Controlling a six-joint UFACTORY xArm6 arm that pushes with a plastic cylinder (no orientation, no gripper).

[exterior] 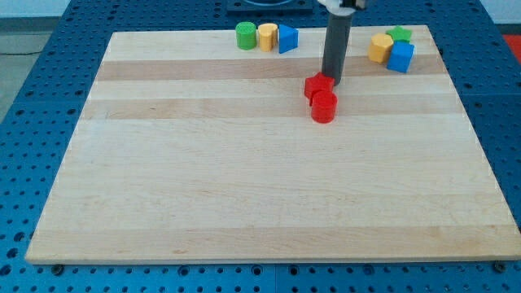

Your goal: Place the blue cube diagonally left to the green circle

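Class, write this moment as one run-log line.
my tip: beside red blocks | blue cube: top right, untouched | green circle: top left

Two red blocks (321, 97) mid-board, clusters along top edge, wooden board (244, 195) below open

The blue cube (401, 57) sat flat near the board's top right, touching a yellow block and a green one. The green circle (246, 36), an upright cylinder, stood at top left-centre, well apart.
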